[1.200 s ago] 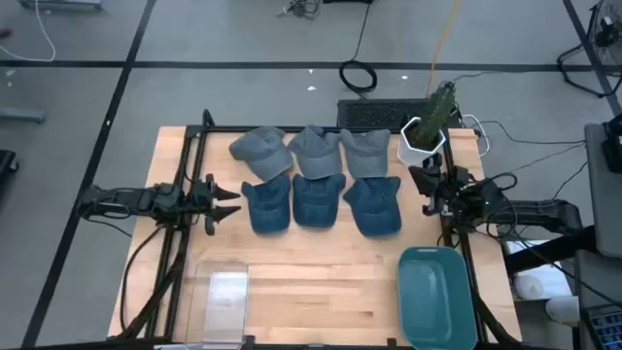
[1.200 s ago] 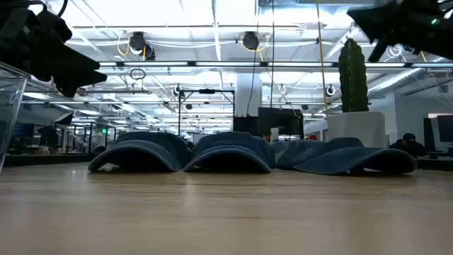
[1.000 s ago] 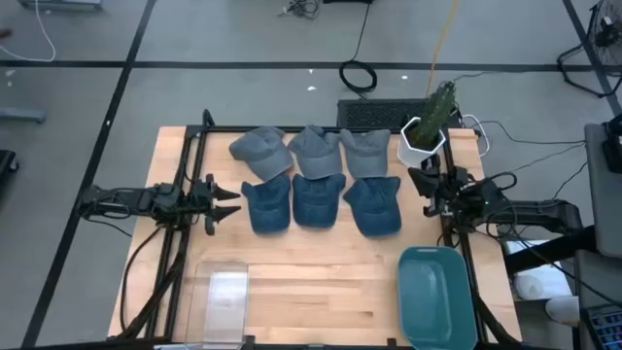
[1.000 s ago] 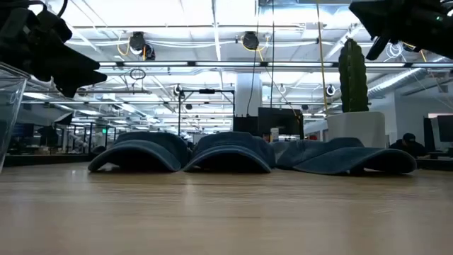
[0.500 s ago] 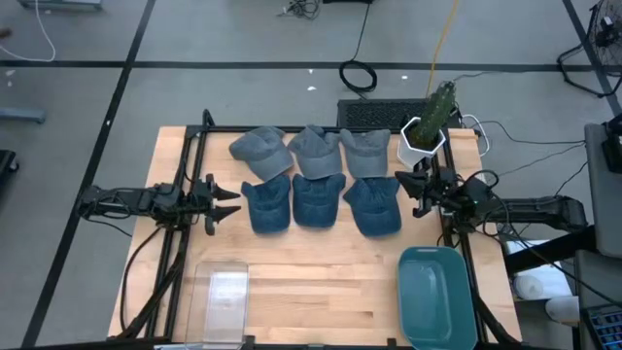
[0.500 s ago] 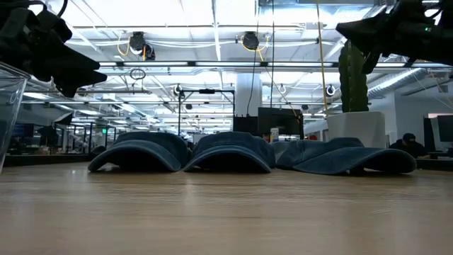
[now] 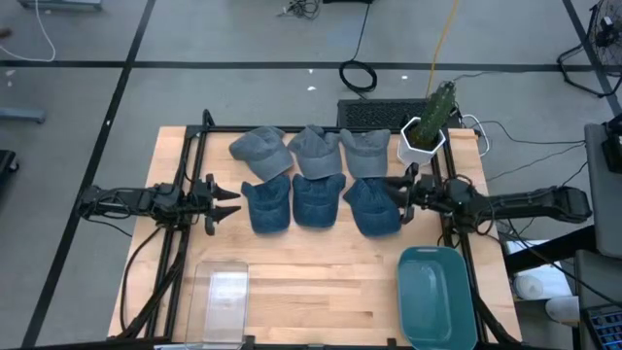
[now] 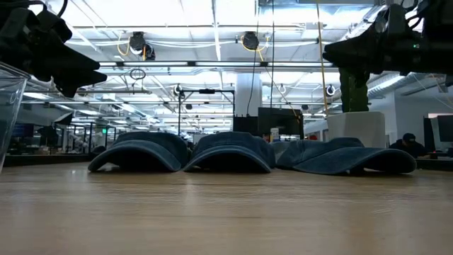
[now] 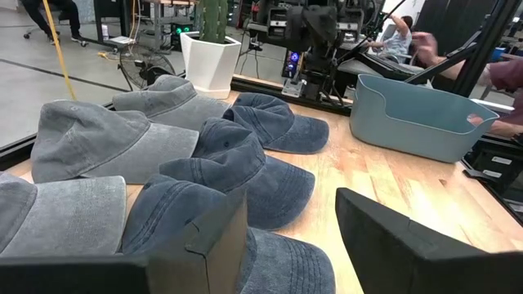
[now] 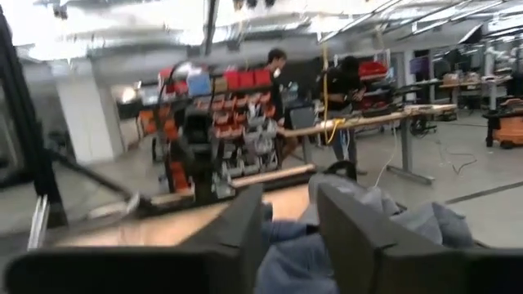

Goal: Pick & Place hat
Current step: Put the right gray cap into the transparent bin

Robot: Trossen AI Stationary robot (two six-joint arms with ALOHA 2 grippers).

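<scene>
Six hats [image 7: 316, 179] are laid in two rows at the desk's [image 7: 321, 282] centre. The right claw [image 7: 400, 192], parted, is held at their 3 o'clock edge; the left claw [image 7: 231, 199], open, at 9 o'clock.

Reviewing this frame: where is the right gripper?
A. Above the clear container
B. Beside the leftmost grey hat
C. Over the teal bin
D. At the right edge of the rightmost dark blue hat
D. In the high view the right gripper sits at the edge of the rightmost dark blue hat, away from the teal bin.
</scene>
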